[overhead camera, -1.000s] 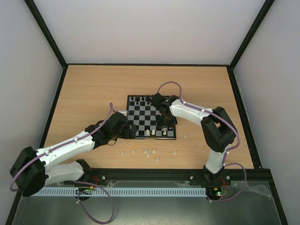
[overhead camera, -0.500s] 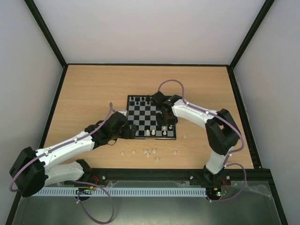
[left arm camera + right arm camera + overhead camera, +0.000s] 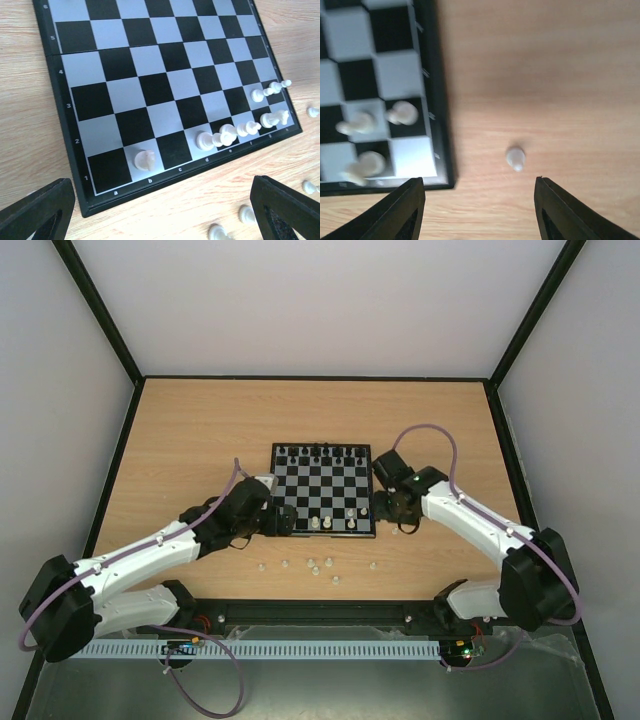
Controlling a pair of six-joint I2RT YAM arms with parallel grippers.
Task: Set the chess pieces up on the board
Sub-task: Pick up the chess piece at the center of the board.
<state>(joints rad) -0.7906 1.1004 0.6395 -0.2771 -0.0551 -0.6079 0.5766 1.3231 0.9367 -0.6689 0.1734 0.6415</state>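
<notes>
Black-and-pale-grey checkered chessboard [image 3: 322, 490] mid wooden bench [image 3: 200, 430]. Small black chess pieces [image 3: 318, 451] line its far rank, white chess pieces [image 3: 220, 137] its near ranks; exact counts unclear.

Left gripper [image 3: 160, 215] low at board's near-left corner, fingers apart, empty.

Right gripper [image 3: 479, 210] just right of board, fingers apart, above one loose white piece [image 3: 515, 158].

Roughly seven more loose white pieces [image 3: 312, 565] lie on the bench in front of the board.

Top: high above the near edge of the table [image 3: 200, 430], facing 12 o'clock and down over all of it. Left wrist: close, at 8 o'clock of the board [image 3: 322, 490], aimed across it. Right wrist: closer, at 4 o'clock, straight down. Shared: board's near right corner.
</notes>
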